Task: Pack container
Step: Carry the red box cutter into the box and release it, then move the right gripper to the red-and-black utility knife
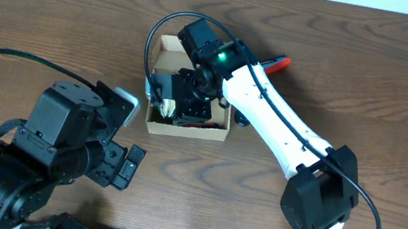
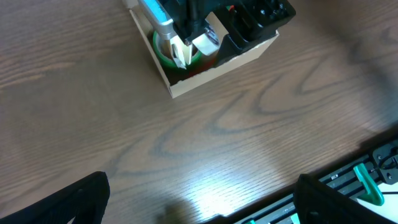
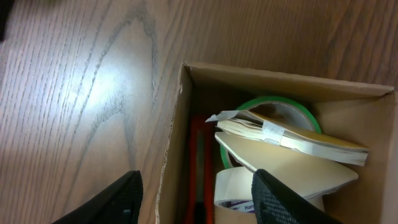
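Note:
The container (image 1: 185, 130) is a tan cardboard box, open at the top, in the middle of the table. In the right wrist view its wall (image 3: 171, 143) encloses a green tape roll (image 3: 273, 102), a white tape roll (image 3: 233, 186), folded cream paper (image 3: 292, 140) and a red-orange tool (image 3: 198, 162). My right gripper (image 3: 196, 199) is open and empty over the box's edge, one finger outside the wall and one over the contents; from overhead it (image 1: 189, 96) covers the box. My left gripper (image 2: 199, 208) is open and empty above bare table, well short of the box (image 2: 217, 62).
A red-orange handled object (image 1: 278, 63) lies beside the right arm to the right of the box. A black rail with green clips (image 2: 367, 180) runs along the table's front edge. The left arm's bulk (image 1: 24, 160) fills the front left.

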`<state>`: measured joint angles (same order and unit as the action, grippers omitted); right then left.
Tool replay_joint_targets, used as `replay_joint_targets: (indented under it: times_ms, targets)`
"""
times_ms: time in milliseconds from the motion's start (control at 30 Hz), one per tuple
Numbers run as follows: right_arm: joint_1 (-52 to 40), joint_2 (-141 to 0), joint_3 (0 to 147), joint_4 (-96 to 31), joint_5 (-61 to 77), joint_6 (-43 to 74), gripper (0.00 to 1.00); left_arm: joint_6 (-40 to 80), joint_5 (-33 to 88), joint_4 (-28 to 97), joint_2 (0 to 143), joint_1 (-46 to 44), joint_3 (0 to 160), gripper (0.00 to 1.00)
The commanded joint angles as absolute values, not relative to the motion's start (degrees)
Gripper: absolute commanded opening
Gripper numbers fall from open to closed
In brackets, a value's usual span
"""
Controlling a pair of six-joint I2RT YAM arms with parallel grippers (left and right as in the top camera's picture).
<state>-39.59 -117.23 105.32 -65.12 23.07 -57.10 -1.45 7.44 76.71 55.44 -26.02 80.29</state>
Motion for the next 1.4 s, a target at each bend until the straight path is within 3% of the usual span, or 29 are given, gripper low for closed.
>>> replay_joint_targets:
  times_ms: [0,167,333,400,433,500,633,800,1100,1367]
  targets:
    - [-39.7,-117.4,105.7,-65.2,23.3,-56.5,0.57,-1.1,7.0,76.9,55.4,-25.9,80.8,0.95]
    - [-38.8,-115.3,107.4,-64.7,20.3,-50.3,0.51,-1.1,7.0,76.9,55.4,-25.9,80.8,0.95]
    - [-33.9,-112.3,109.6,-57.1,13.4,-36.3,0.55,-1.1,7.0,76.9,55.4,-25.9,80.8,0.95]
    - [-30.4,-111.9,109.6,-52.1,11.3,-27.3,0.63,-1.1,7.0,76.9,55.4,-25.9,80.8,0.95]
    - [-28.3,-111.9,109.6,-49.8,10.6,-21.4,0.72,-1.1,7.0,76.9,55.4,-25.9,80.8,0.95]
    - [-24.5,-112.3,109.4,-47.1,10.6,-11.3,0.99,-1.1,7.0,76.9,55.4,-25.9,80.8,0.95]
    - [-17.6,-113.6,109.4,-46.3,14.0,4.4,0.99,-1.1,7.0,76.9,55.4,-25.9,80.8,0.95]
    - [-12.8,-114.0,109.4,-47.9,19.7,9.9,0.99,-1.1,7.0,76.9,55.4,-25.9,80.8,0.95]
    - [-11.3,-117.3,109.5,-52.7,2.7,39.2,0.98,-1.1,7.0,76.9,55.4,-25.9,80.8,0.95]
    - [-9.7,-118.8,110.3,-53.7,2.3,45.1,0.91,-1.1,7.0,76.9,55.4,-25.9,80.8,0.95]
